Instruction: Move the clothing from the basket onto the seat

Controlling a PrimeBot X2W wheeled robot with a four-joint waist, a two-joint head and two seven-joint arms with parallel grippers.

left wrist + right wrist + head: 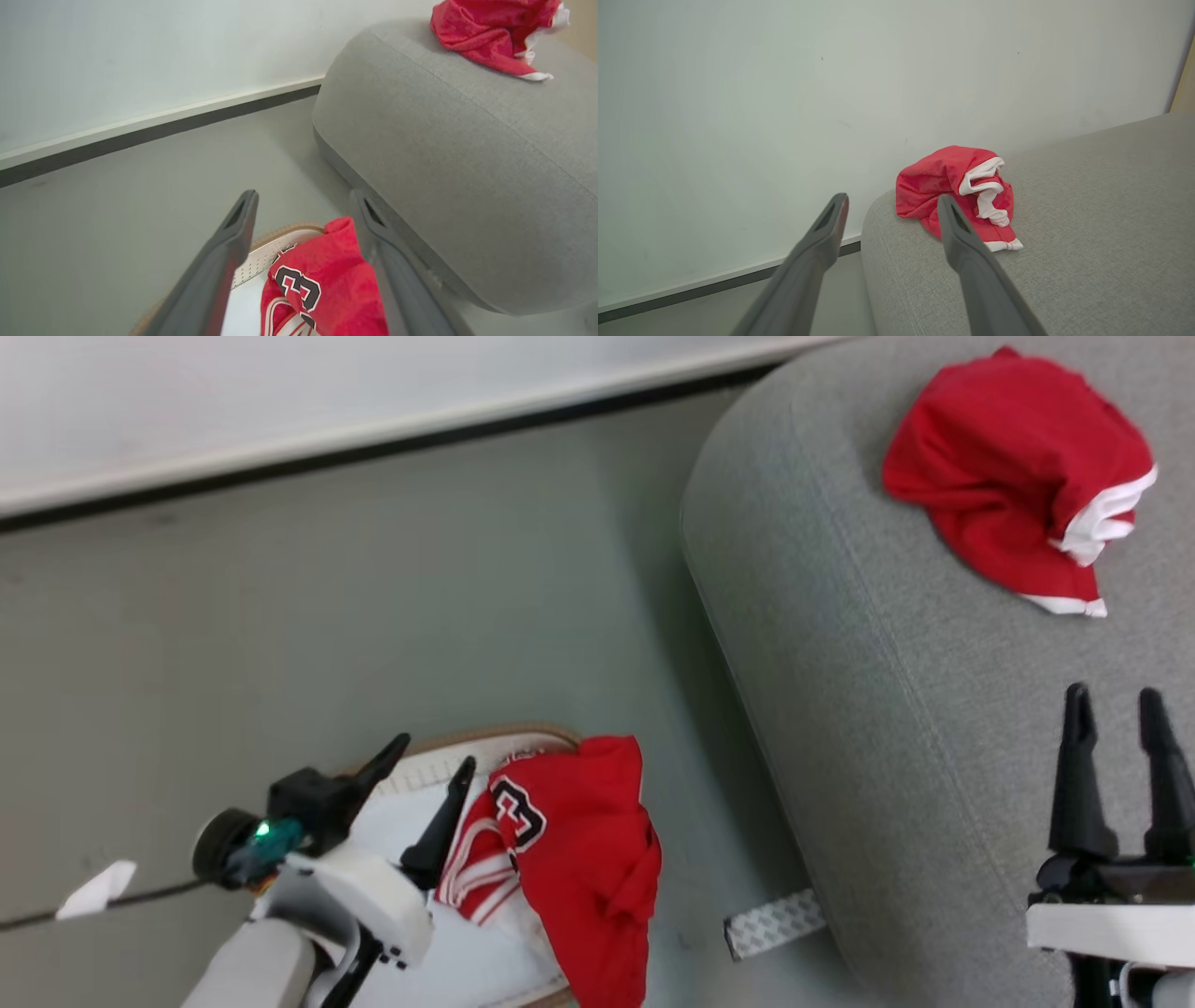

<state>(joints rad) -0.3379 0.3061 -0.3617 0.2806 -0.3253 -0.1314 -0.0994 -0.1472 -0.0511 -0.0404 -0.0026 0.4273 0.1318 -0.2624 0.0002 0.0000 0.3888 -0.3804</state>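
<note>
A red jersey [583, 845] with a black-and-white number hangs over the right rim of the cream basket [467, 742], partly inside it; it also shows in the left wrist view, jersey [327, 284], basket [280, 233]. My left gripper [434, 756] hovers open just above the basket's left part, left of the jersey. Red shorts [1018, 476] with white trim lie crumpled on the grey seat [887, 709], shorts [962, 191], seat [1087, 233]. My right gripper [1116, 695] stands open over the seat's near part, well short of the shorts.
A white pad [467, 952] lines the basket's bottom. A patterned white strip [775, 924] lies on the floor by the seat's base. A cable with a white tag [93, 891] runs at the left. A wall with a dark skirting [373, 443] bounds the far side.
</note>
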